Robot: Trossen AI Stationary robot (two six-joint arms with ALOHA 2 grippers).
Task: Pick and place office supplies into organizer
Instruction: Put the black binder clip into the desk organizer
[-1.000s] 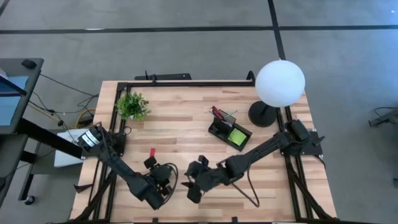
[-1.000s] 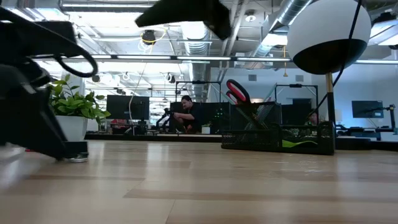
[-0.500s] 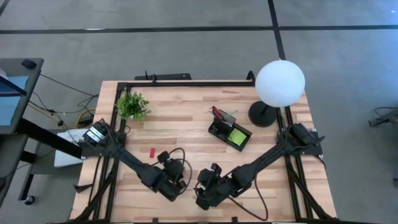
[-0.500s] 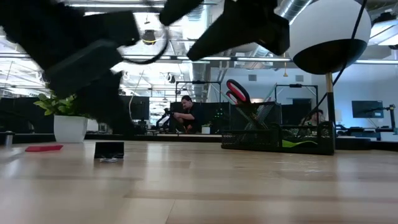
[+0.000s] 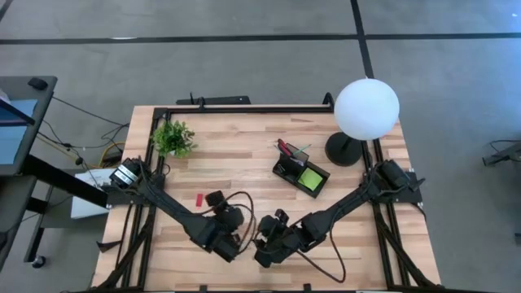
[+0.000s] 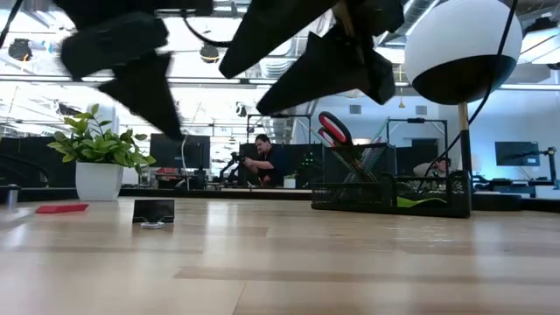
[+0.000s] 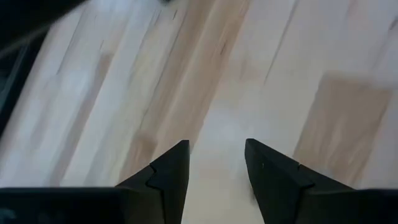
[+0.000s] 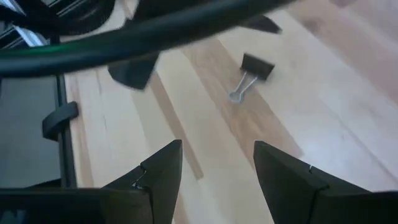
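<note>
A black binder clip (image 8: 254, 68) lies on the wooden table (image 5: 244, 163), its wire handles on the wood; it also shows in the low view (image 6: 153, 212). My right gripper (image 8: 214, 155) hangs open above the table, short of the clip. My left gripper (image 7: 216, 149) is open over bare wood near the table's near edge, close beside the right one (image 5: 264, 244). A small red block (image 5: 199, 198) lies left of both. The black organizer (image 5: 301, 172) holds red-handled scissors (image 6: 335, 131), pens and a lime-green pad (image 5: 310, 179).
A potted plant (image 5: 173, 138) stands at the far left. A white globe lamp (image 5: 366, 108) on a black base (image 5: 342, 150) stands right of the organizer. The left arm's cable (image 8: 155, 31) runs across the right wrist view above the clip.
My left gripper has risen off the table and gone toward the table's right edge, rolling as it went; the clip and red block now show clear of it in the low view. My right gripper has sunk a little and gone toward the right edge. Both stay open.
</note>
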